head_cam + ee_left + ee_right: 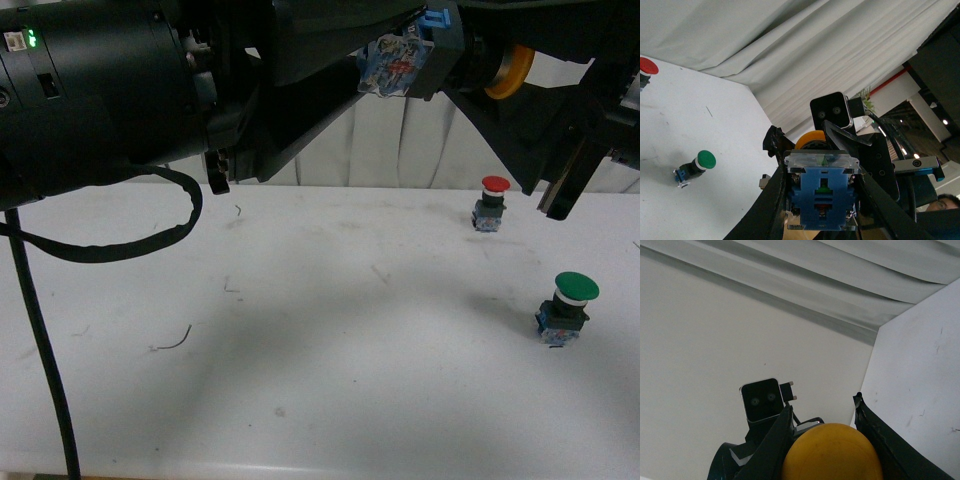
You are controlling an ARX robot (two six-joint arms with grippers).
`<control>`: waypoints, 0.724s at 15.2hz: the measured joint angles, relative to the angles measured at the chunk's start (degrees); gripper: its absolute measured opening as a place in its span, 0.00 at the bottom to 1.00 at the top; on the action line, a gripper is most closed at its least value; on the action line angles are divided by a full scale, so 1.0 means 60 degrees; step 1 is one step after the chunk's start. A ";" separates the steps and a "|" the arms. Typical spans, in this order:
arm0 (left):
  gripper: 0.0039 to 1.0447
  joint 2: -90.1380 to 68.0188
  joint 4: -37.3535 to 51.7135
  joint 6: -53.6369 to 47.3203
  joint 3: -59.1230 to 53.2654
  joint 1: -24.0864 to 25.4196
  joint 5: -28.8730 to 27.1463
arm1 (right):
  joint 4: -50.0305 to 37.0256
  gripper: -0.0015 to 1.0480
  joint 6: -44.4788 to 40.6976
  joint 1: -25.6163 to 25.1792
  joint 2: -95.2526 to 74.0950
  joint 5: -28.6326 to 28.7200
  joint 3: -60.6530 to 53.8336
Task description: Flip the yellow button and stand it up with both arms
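Both arms up, meeting at the button (510, 72). Left arm (100, 90) reaches in from the button's left. Its bulky rear joint sits closest to the front camera, green light (31, 38) on, cable (120, 245) looping under it. Left gripper (412, 55) clamps the button's blue base end; in left wrist view its fingers (767, 210) sit against both sides of the base. Right arm (570, 120) comes in from the button's right. Right gripper (485, 60) is closed on the cap end; in right wrist view its fingers (774, 442) sit tight on both sides of the cap. Grippers face each other across the button, left wrist camera (760, 400) pointing at the right one.
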State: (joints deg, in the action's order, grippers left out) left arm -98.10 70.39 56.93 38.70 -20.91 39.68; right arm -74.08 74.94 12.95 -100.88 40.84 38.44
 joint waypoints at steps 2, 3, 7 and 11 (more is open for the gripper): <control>0.30 0.0000 -0.0004 0.0011 0.0000 0.0000 -0.0004 | 0.0004 0.33 0.0011 -0.0033 0.0000 0.0033 0.0000; 0.30 0.0000 -0.0004 0.0011 0.0000 0.0000 -0.0004 | 0.0004 0.33 0.0011 -0.0036 0.0000 0.0033 0.0000; 0.56 0.0000 0.0113 0.0047 0.0000 0.0000 -0.0007 | 0.0015 0.33 -0.0076 -0.0047 -0.0004 0.0022 0.0000; 0.96 0.0000 0.0346 0.0058 0.0000 0.0000 -0.0018 | 0.0091 0.33 -0.0215 -0.0055 -0.0047 0.0025 -0.0007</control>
State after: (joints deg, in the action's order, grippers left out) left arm -98.10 72.47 57.28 38.70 -20.91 39.57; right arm -73.54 73.65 12.62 -101.16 40.99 38.39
